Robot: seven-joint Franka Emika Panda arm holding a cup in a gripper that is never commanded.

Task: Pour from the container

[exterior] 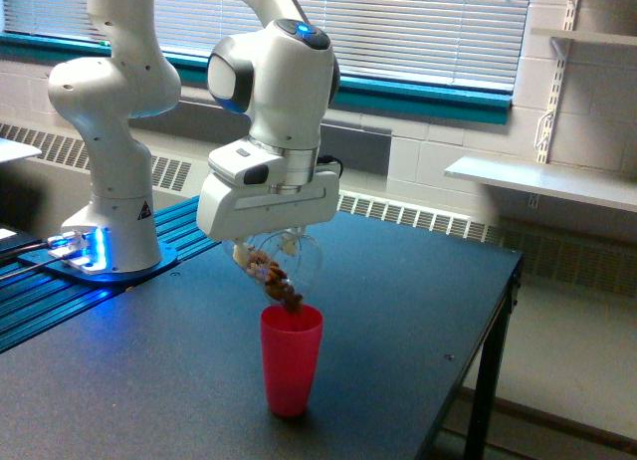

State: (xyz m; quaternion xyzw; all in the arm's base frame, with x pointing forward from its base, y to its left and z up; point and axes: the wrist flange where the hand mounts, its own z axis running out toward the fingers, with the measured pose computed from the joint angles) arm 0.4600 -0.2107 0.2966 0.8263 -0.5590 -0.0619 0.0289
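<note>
In the exterior view my gripper (271,249) is shut on the container (284,266), a clear rounded cup tilted steeply with its mouth down. Brown and tan pieces (281,286) lie inside it and reach its lip, right above the rim of a red cup (291,360). The red cup stands upright on the dark table (398,311), directly under the container's mouth. My fingers are mostly hidden under the white hand housing.
The arm's white base (109,231) stands on a blue-lit plate at the exterior view's left. The table's edge runs along the exterior view's right with a drop to the floor. A white shelf (542,181) hangs on the back wall.
</note>
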